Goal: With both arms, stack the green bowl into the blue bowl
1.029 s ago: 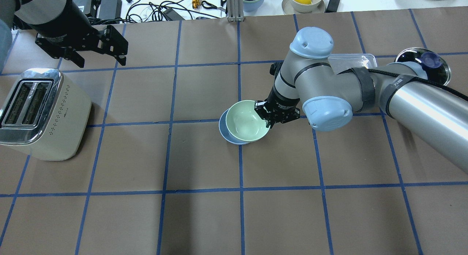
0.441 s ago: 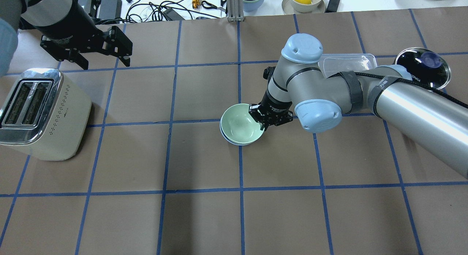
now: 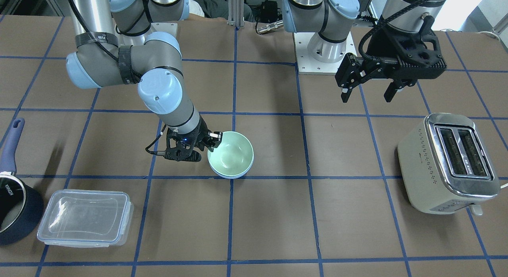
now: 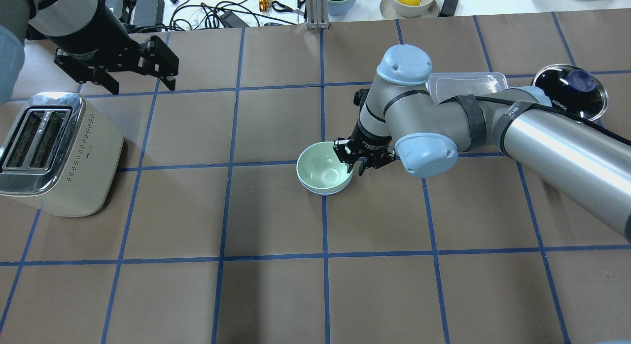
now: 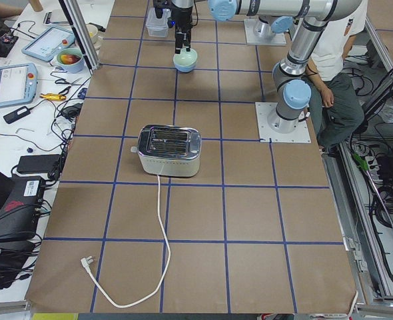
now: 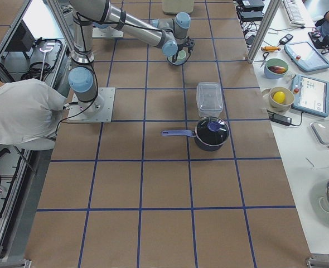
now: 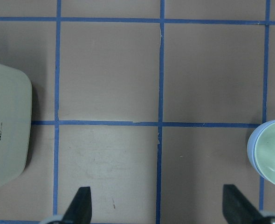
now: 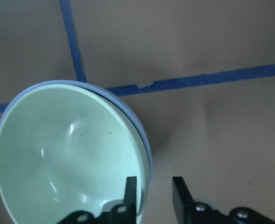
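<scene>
The pale mint green bowl (image 4: 323, 170) sits nested inside the pale blue bowl (image 4: 323, 191) near the table's middle; only the blue bowl's rim shows around it. Both show in the front view, green (image 3: 230, 154) over blue (image 3: 230, 176). My right gripper (image 4: 351, 164) is at the bowls' right rim. In the right wrist view (image 8: 154, 193) its jaws straddle the rim, one finger (image 8: 130, 191) inside the green bowl (image 8: 67, 154), the other outside with a gap to the blue rim (image 8: 144, 140). My left gripper (image 4: 140, 85) is open and empty, held high at the back left.
A cream toaster (image 4: 54, 152) stands at the left edge, below my left gripper. A clear lidded container (image 4: 468, 83) and a dark navy saucepan (image 4: 569, 90) sit at the back right, partly behind my right arm. Cables and bowls lie beyond the far edge.
The green bowl went from hanging offset above the blue bowl to sitting nested in it. My right gripper moved left and down with it. My left gripper shifted slightly.
</scene>
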`<state>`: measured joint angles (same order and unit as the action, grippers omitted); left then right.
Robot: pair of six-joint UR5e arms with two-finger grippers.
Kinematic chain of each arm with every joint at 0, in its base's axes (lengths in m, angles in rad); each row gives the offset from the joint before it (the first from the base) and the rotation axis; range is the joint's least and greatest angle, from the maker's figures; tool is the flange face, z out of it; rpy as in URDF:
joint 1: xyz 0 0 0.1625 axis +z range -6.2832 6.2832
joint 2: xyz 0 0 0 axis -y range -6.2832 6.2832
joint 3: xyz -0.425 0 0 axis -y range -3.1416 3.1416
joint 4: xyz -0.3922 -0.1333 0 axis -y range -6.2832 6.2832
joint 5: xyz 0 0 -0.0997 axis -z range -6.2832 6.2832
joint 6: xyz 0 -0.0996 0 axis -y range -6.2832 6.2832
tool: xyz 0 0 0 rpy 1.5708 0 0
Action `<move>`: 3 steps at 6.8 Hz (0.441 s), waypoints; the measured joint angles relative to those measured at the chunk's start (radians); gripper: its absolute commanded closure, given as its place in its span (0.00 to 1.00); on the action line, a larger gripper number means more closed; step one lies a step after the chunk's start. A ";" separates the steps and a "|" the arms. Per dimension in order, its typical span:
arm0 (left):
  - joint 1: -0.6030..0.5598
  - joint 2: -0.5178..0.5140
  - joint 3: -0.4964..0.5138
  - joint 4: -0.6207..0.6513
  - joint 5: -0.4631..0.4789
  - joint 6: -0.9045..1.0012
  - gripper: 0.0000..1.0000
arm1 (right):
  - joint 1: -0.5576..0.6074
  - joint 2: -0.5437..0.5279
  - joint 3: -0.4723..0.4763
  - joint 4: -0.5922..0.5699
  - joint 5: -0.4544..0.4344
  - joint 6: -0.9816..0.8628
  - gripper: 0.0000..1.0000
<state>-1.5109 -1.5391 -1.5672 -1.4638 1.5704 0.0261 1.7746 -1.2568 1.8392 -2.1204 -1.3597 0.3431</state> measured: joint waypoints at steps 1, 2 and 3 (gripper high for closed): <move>0.000 0.001 -0.001 -0.001 0.000 0.000 0.00 | 0.000 -0.012 -0.047 0.030 -0.032 -0.003 0.00; 0.000 0.001 -0.002 -0.001 0.000 0.000 0.00 | -0.001 -0.034 -0.118 0.107 -0.088 -0.009 0.00; 0.000 0.002 -0.003 -0.001 0.000 0.000 0.00 | -0.007 -0.061 -0.218 0.241 -0.129 -0.020 0.00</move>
<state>-1.5110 -1.5367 -1.5700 -1.4649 1.5707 0.0261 1.7680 -1.3176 1.6216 -1.8793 -1.4888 0.3231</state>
